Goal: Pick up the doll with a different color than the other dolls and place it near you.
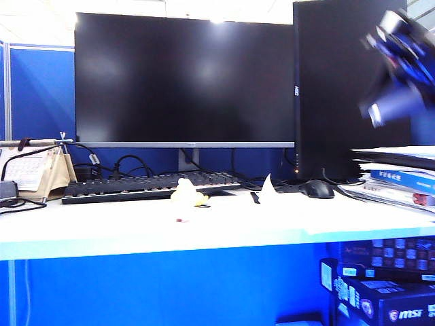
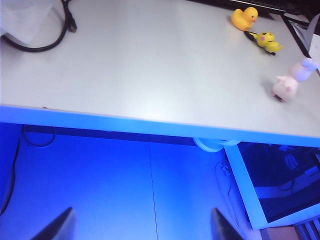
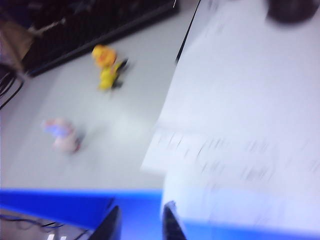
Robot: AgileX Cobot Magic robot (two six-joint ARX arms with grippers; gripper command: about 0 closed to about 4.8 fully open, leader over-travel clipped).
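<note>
The white and pink doll lies on the pale table toward its front edge, apart from the two yellow dolls, a duck and a pointy-eared figure, beside the keyboard. The right wrist view shows the white doll as a blur, with the yellow dolls beyond it. My right gripper is shut and empty, raised high at the right and away from the dolls. Just past the table's front edge, my left gripper hangs open with nothing in it.
A keyboard, a large monitor and a mouse stand at the back. A pointed white crumpled paper sits by the keyboard. Stacked papers fill the right side, and boxes stand under the table.
</note>
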